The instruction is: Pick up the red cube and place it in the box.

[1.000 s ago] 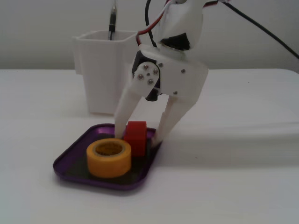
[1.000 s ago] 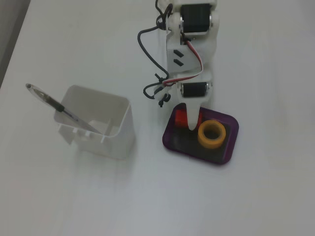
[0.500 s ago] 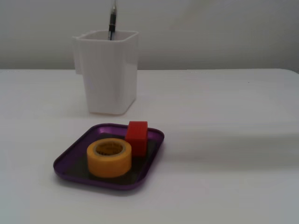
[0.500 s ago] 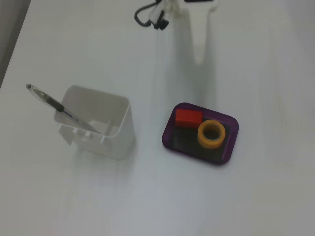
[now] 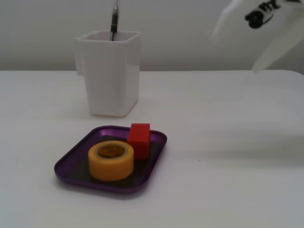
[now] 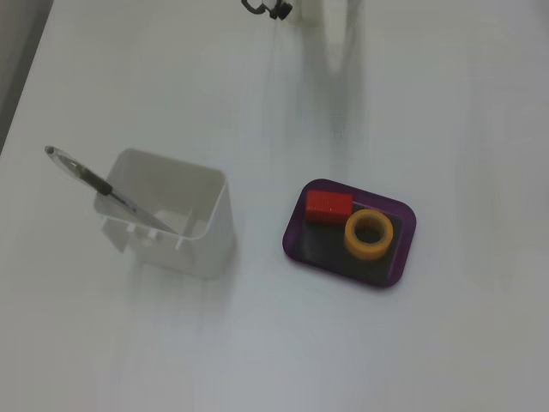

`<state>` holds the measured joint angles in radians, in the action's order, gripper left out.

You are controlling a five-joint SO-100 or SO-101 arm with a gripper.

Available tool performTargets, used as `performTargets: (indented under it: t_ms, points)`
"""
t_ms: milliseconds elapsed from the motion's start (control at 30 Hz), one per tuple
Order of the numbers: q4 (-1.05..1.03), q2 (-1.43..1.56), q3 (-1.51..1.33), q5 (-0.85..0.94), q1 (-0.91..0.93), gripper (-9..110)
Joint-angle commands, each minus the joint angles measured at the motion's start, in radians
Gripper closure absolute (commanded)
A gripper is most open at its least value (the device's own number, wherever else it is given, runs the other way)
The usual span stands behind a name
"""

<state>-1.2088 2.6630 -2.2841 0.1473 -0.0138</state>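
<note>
I see the red cube (image 5: 139, 139) lying inside the box (image 5: 72, 158), on the tray's dark floor against its far rim in a fixed view. In the other fixed view the cube (image 6: 328, 205) sits in the box's (image 6: 404, 249) upper left corner, its long side running along the rim. Right beside it in the same tray lies a yellow tape roll (image 5: 111, 160), flat on its side with the hole facing up; in one view the cube looks to be touching the roll's edge, in the other (image 6: 369, 233) they seem just beside each other, so I cannot say for sure that they touch.

The box rests toward the near middle of the white table (image 5: 237, 190). Behind it, nearer the table's far edge, stands a tall white square cup (image 5: 110, 71) with a pen (image 5: 114, 21) leaning in it; the downward view shows the cup (image 6: 176, 215) left of the box with the pen (image 6: 94, 180) slanting out over its rim.

The arm (image 5: 266, 28) appears only as a blurred white shape with a dark part in the upper right corner, well above the table and well apart from the box. Its fingers are partly apart.
</note>
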Motion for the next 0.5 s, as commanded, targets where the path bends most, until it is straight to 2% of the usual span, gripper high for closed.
performTargets:
  t_ms: [0, 233, 467]
  points:
    - [0.094, 0.164, -0.196, -0.008, 0.003, 77]
    - [0.192, 0.499, -0.517, -0.014, 0.003, 77]
    - [0.178, 0.781, -0.742, -0.204, 0.003, 77]
